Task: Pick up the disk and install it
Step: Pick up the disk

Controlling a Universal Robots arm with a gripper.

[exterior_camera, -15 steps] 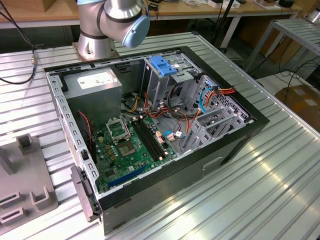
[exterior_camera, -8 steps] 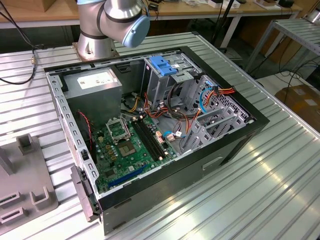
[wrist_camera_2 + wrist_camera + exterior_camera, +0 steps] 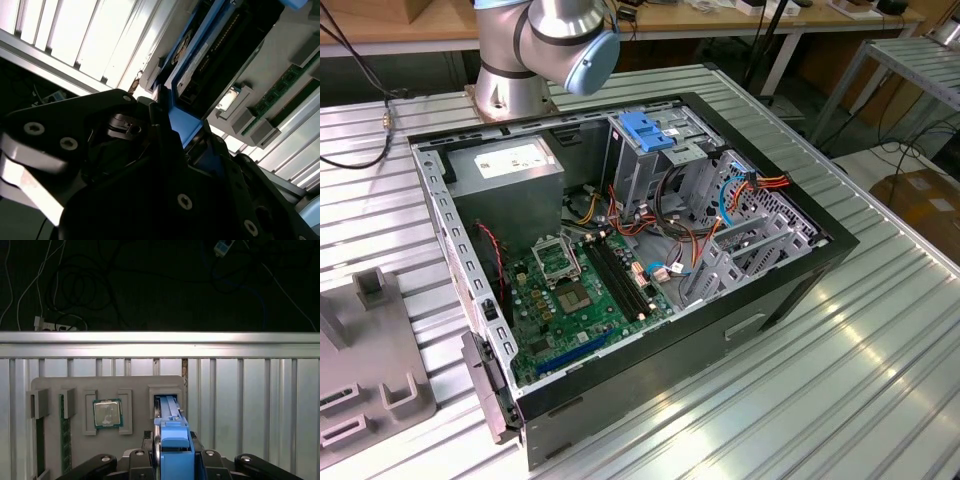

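In both wrist views my gripper (image 3: 175,442) (image 3: 172,125) is shut on the bright blue frame of the disk (image 3: 170,412) (image 3: 220,55). The disk stands on its edge, and its far end reaches the rectangular slot of the grey parts tray (image 3: 135,382). In the second wrist view the disk's dark underside and connector edge run away from the black fingers. In the exterior view the open computer case (image 3: 790,290) lies on the metal table, with a metal drive cage with a blue latch (image 3: 648,130) at its back.
The tray also holds a processor (image 3: 107,413) and memory sticks (image 3: 65,435). A slatted aluminium table (image 3: 880,380) carries everything. Inside the case are a green motherboard (image 3: 570,290), a grey power supply (image 3: 505,165) and loose cables (image 3: 670,225). The arm's base (image 3: 535,50) stands behind the case.
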